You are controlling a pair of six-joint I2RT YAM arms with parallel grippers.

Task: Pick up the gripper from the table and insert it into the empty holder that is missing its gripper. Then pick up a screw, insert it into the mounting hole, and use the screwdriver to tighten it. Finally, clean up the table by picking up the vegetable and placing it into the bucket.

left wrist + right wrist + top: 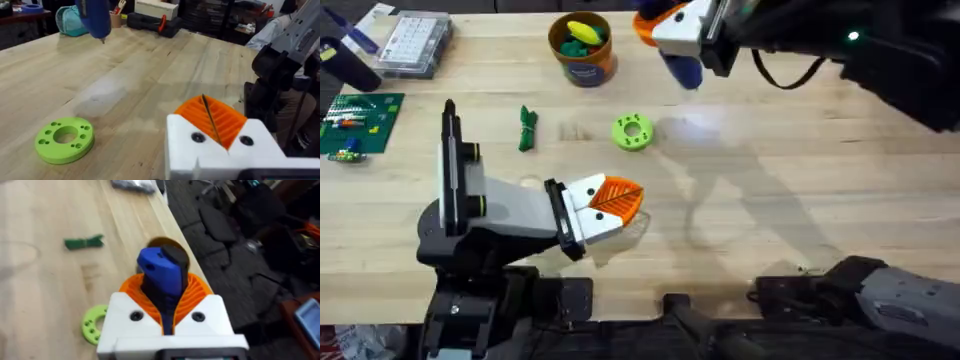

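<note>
We look down on a pale wooden table (pixel 800 180) with clutter along its far edge: a clear parts box (pixel 412 42) at 11 o'clock and a green circuit board (pixel 358 122) at 9 o'clock. The right gripper (pixel 665 28) hangs at 12 o'clock, its orange pads clamped on the blue screwdriver (pixel 162 277), which points down toward the table. The left gripper (pixel 620 200) rests low near the centre, its pads pressed together on nothing. The bucket (pixel 583 48) stands at 12 o'clock, just left of the right gripper, with yellow and green toys already inside. The vegetable (pixel 527 128) lies at about 10 o'clock, its long axis running toward and away from us, with the lime disc (pixel 633 132) off to its right. We judge the cleanup is what remains: the vegetable lies up and left of the left gripper, and that arm is free and nearer, while the right is occupied. The fingers would best close across the vegetable's narrow width.
</note>
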